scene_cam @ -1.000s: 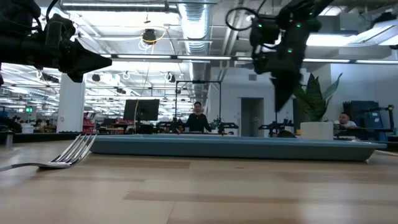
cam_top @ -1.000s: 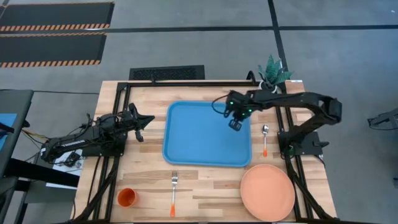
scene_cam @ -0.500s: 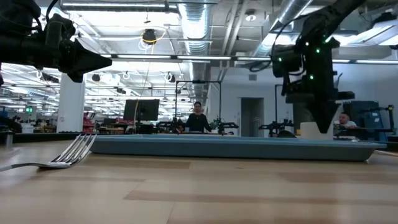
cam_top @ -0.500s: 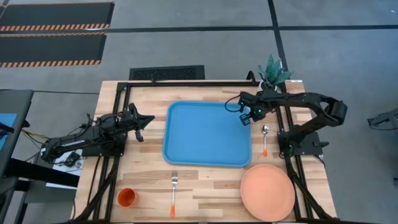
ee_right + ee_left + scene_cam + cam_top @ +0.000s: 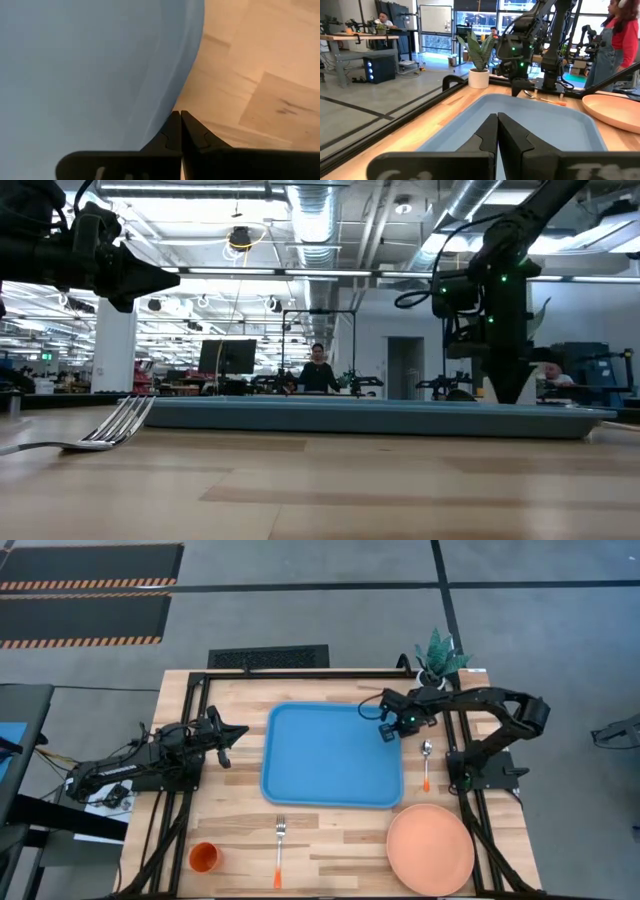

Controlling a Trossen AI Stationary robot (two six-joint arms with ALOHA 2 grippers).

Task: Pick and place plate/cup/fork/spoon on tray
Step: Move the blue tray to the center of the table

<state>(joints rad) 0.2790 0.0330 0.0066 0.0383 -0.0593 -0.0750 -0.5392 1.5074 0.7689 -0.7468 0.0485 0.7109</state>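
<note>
The blue tray (image 5: 330, 755) lies mid-table. My right gripper (image 5: 388, 732) points down, shut, low over the tray's far right corner (image 5: 187, 60). Right of the tray lies the spoon (image 5: 425, 762), bowl toward the far edge. The salmon plate (image 5: 430, 850) sits at the near right. The fork (image 5: 279, 850) lies near the front edge, with the orange cup (image 5: 204, 857) to its left. My left gripper (image 5: 226, 732) waits shut and level, left of the tray, touching nothing. My right gripper's shut fingertips (image 5: 177, 117) stand over the outer edge of the tray's rim (image 5: 172, 97) at its far right corner, coming from above. Whether they touch the rim I cannot tell.
A white pot with a green plant (image 5: 438, 658) stands at the far right, just behind my right arm. Black frame rails (image 5: 195, 720) run along the table's left, right and far sides. Bare wood lies between tray and front edge. People stand in the room beyond.
My right gripper has gone from over the tray's inside toward the table's right edge, to the tray's far right corner. It has sunk lower and rolled about its pointing line, staying shut. The tray has shifted slightly to the left; nothing else on the table has moved.
</note>
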